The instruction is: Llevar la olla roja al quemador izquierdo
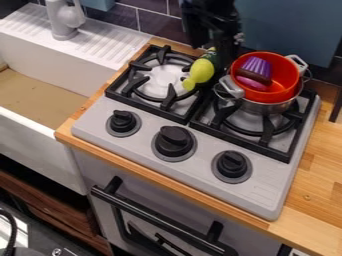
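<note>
Red pot: the red pot (285,75) is upright at the right burner (266,139), set in a silver metal pot (270,108); it is not on the left burner (136,84).
In the red pot: there lies a toy cupcake (256,67), with purple, brown and pink parts.
Handles: two grey handles (232,86) stand out at the near left and the far right of the silver pot.
Gripper: the black gripper (226,54) hangs at the far side of the stove (264,196), just beside the red pot, to its left; I cannot tell how far it is open, or if it has hold of anything.
Between the burners: a yellow-green toy (200,71) lies over the right part of the left burner.
Stove front: three black knobs (174,141) are in a row.
Left side: a white sink (87,65) with a grey tap (64,21).
</note>
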`<state>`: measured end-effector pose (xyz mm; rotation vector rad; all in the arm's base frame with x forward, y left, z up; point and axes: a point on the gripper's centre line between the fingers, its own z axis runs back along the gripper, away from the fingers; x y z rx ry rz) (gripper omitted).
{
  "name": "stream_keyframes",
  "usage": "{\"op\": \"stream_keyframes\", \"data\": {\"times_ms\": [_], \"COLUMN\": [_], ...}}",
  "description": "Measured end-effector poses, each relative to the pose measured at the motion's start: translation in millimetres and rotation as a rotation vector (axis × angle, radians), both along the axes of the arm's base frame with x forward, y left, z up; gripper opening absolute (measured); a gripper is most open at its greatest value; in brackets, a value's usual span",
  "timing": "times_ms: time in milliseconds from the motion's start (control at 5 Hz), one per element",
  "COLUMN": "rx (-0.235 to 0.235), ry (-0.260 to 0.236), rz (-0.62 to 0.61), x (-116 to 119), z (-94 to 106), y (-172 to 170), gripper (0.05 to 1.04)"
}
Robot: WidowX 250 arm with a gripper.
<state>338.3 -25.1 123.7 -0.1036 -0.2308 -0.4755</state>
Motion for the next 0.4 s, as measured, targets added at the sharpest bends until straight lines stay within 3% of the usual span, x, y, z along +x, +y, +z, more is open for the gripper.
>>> {"op": "stream_keyframes", "data": {"times_ms": [400], "rx": [0.002], "ry": [-0.020], "rz": [-0.062], "x": [-5.9], "z": [-6.3], "y": [-48.4], "gripper": [0.997]}}
